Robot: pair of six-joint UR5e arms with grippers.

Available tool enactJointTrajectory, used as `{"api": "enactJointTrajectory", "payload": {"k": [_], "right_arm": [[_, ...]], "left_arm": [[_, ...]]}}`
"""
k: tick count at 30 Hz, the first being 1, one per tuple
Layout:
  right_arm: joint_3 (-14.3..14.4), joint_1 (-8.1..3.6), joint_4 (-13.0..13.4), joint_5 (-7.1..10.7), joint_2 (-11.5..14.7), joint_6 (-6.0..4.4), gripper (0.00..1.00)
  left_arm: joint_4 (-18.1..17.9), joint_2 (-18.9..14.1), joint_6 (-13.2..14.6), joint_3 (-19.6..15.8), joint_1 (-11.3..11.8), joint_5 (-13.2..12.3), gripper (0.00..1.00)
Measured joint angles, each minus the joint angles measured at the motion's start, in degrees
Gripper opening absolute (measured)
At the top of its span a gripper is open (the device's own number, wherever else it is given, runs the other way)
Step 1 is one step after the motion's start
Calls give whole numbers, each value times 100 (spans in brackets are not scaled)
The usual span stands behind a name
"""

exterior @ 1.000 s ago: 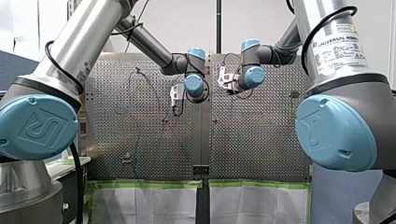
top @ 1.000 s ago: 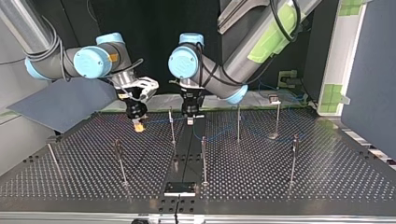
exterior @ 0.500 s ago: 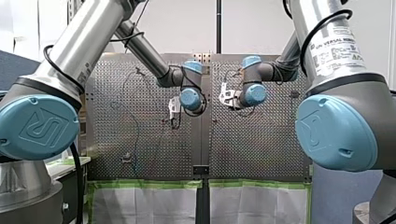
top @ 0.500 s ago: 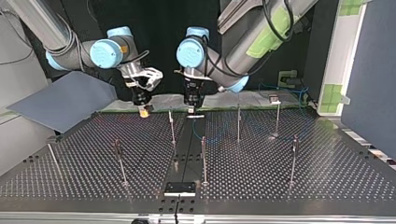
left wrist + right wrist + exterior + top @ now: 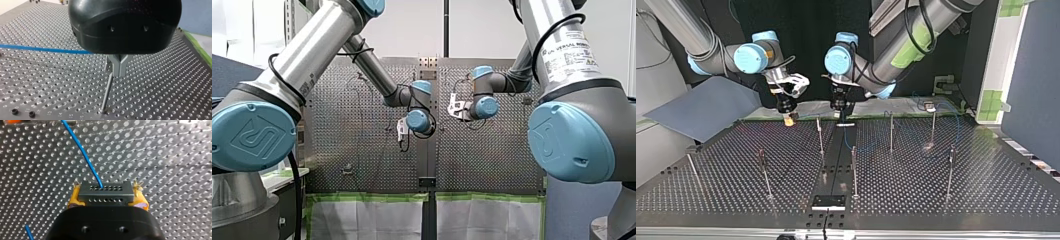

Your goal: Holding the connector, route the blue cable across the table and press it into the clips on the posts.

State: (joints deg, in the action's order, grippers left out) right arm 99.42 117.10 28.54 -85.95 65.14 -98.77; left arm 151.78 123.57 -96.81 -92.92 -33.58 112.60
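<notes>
In the right wrist view my right gripper [image 5: 107, 195] has its yellow pads shut on a dark grey connector [image 5: 105, 193]; the blue cable [image 5: 82, 152] leaves it over the perforated table. In the top view this gripper [image 5: 789, 118] hangs near the far edge at the left. My left gripper [image 5: 838, 107] is beside it. There the cable [image 5: 863, 148] bends and trails off to the top view's right. In the left wrist view the metal fingers [image 5: 117, 68] are shut above a thin post [image 5: 107, 96]. The cable [image 5: 45, 49] runs in to them and is hidden behind the black housing.
Several thin posts stand on the table [image 5: 736, 200], among them one [image 5: 820, 135] near the grippers, one [image 5: 891, 131] to its right and one [image 5: 854, 170] nearer the camera. A black plate [image 5: 828, 202] sits at the near edge. A grey-blue panel [image 5: 701, 110] leans at the left.
In the top view both grippers have risen and drawn back toward the far edge. The right gripper carried the connector along, and the cable to the right has shifted.
</notes>
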Motion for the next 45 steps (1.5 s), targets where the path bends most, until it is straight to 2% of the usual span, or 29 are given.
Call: {"api": "enactJointTrajectory", "payload": {"k": [7,17,25,34,45], "right_arm": [[-3,-25,46,0,-309,137,0],[-42,-87,202,50,-431,102,0],[-102,-223,212,115,-569,94,0],[-261,-369,207,160,-630,76,0],[-559,-452,196,183,-823,67,0]], "left_arm": [[-121,33,-11,15,59,-106,1],[-11,480,-112,388,63,-275,1],[20,552,-177,591,111,-318,1],[7,812,-179,833,243,-346,1],[114,831,-172,1229,492,-472,1]]}}
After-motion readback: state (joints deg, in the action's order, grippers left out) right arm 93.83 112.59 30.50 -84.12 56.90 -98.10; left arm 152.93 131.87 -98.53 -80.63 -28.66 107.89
